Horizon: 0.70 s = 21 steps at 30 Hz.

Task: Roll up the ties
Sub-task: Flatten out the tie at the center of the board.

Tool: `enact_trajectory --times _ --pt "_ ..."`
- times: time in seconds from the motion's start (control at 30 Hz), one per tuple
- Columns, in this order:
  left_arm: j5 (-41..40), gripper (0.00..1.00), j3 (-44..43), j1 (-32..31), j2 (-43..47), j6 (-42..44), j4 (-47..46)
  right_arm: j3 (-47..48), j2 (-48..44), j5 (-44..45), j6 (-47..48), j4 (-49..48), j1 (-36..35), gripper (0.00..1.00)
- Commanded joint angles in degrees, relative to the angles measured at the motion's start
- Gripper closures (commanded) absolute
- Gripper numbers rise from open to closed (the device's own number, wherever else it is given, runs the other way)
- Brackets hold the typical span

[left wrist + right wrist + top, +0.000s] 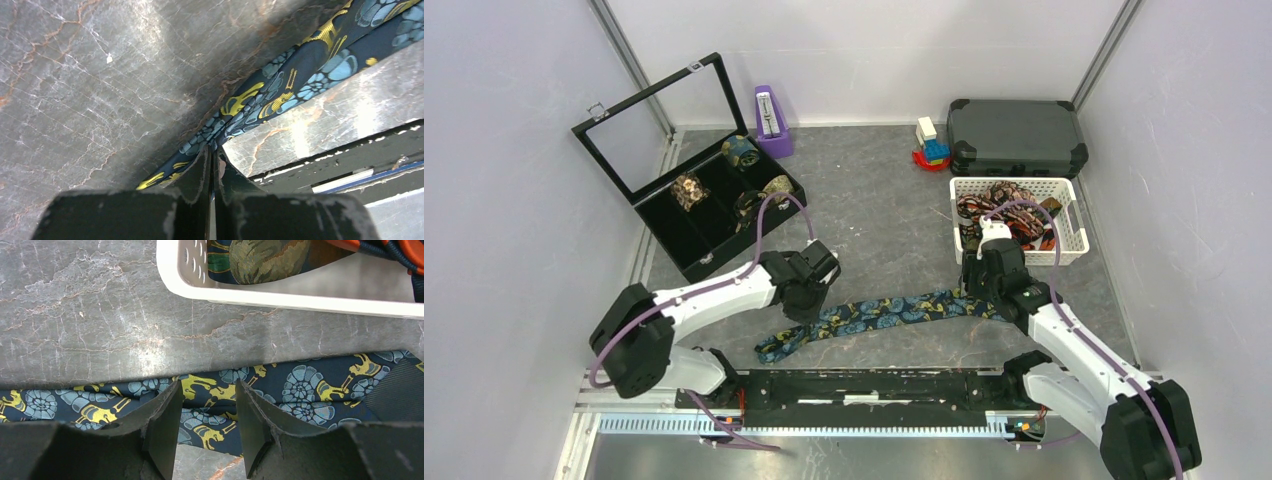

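Now my left hand (214, 159) is pinching the tie (894, 310), lying across the surface (884, 230) at lower centre of the top view; my right hand (207, 395) is hovering half-open above it. Gripping only an edge, I am risking slippage when rolling.

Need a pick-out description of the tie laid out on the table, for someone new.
Start at the grey table, near edge. The tie lies stretched out flat there, running left to right. Unlike those heaped in the white basket, it's a single long strip, navy with blue-gold paisley.
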<state>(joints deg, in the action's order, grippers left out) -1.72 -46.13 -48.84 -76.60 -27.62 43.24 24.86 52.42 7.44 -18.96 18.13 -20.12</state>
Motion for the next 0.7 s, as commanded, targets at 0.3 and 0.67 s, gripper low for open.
enact_trajectory --times 0.3,0.67 --pt "-3.97 0.32 -3.68 4.58 -2.98 2.01 3.01 3.32 -0.83 -14.52 4.96 -0.43 -0.62 0.50" --pt "-6.20 0.16 -8.93 4.29 11.12 -6.09 15.53 5.03 2.19 -18.11 2.14 -5.78 -17.45 0.53"
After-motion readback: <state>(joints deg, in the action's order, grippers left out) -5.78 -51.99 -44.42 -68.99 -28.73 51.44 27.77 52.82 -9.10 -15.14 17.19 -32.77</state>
